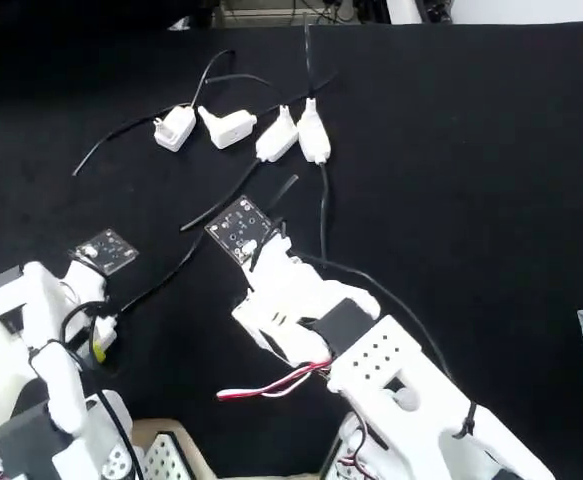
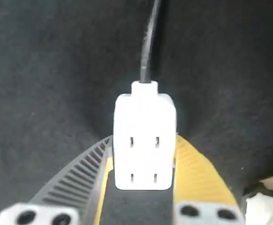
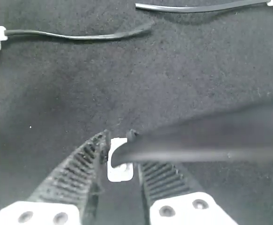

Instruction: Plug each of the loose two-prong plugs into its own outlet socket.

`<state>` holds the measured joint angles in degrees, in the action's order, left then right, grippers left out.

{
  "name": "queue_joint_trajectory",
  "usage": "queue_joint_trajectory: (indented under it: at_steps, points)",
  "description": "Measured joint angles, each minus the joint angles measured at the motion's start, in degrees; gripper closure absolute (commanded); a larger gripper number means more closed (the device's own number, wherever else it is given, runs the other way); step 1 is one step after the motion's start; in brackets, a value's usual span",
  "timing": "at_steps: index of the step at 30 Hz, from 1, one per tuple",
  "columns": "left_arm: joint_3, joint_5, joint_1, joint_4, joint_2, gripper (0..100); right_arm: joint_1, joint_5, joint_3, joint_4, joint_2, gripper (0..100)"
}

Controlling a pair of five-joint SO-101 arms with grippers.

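Though half masked by blurred cable (image 3: pixel 211 140), clenched on white plug (image 3: pixel 120 174) at right gripper (image 3: pixel 118 140), on outlet block (image 2: pixel 144 117) at left gripper (image 2: pixel 143 140).

1. A white outlet socket (image 2: pixel 144 126) sits upright at centre, its face towards the camera.
2. The face carries four narrow slots (image 2: pixel 144 140), set as two pairs, one pair above the other.
3. A black cable (image 2: pixel 148 42) leaves the socket's far end and runs away over the black cloth (image 2: pixel 42 70).
4. The left gripper (image 2: pixel 144 145) clamps the socket: a grey ribbed finger (image 2: pixel 75 173) presses one side and a yellow finger (image 2: pixel 197 173) the other.
5. A white part (image 2: pixel 267 206) shows at the frame's corner; what it is cannot be told.
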<state>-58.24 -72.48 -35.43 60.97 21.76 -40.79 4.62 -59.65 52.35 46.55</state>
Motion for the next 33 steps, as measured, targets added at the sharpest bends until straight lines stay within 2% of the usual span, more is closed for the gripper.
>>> queue_joint_trajectory:
  at_steps: [3, 7, 15, 18, 20, 24, 29, 33]
  points:
    - [0.0, 2.6, 3.1, -0.1, 0.0, 96, 0.0, 0.0, 0.0, 0.0, 0.0, 98.6]
    - [0.0, 10.9, 9.3, -0.5, 0.0, 97, 0.0, 0.0, 0.0, 0.0, 0.0, 98.6]
    - [3.0, 33.3, 27.7, -7.2, -0.8, 96, 0.0, 0.0, 0.0, 0.0, 0.0, 98.6]
    - [4.0, 38.2, 34.6, -10.4, -0.8, 96, 0.0, 0.0, 0.0, 0.0, 0.0, 98.6]
    - [4.1, 40.4, 37.4, -12.7, -0.8, 92, 0.0, 0.0, 0.0, 0.0, 0.0, 98.6]
    - [4.1, 42.7, 38.6, -16.1, -3.3, 74, 0.0, 0.0, 0.0, 0.0, 0.0, 98.6]
    - [5.3, 47.6, 38.2, -17.5, -6.9, 73, 0.0, 0.0, 0.0, 0.0, 0.0, 98.6]
    - [7.8, 47.7, 36.9, -15.6, -6.7, 73, 0.0, 0.0, 0.0, 0.0, 0.0, 98.6]
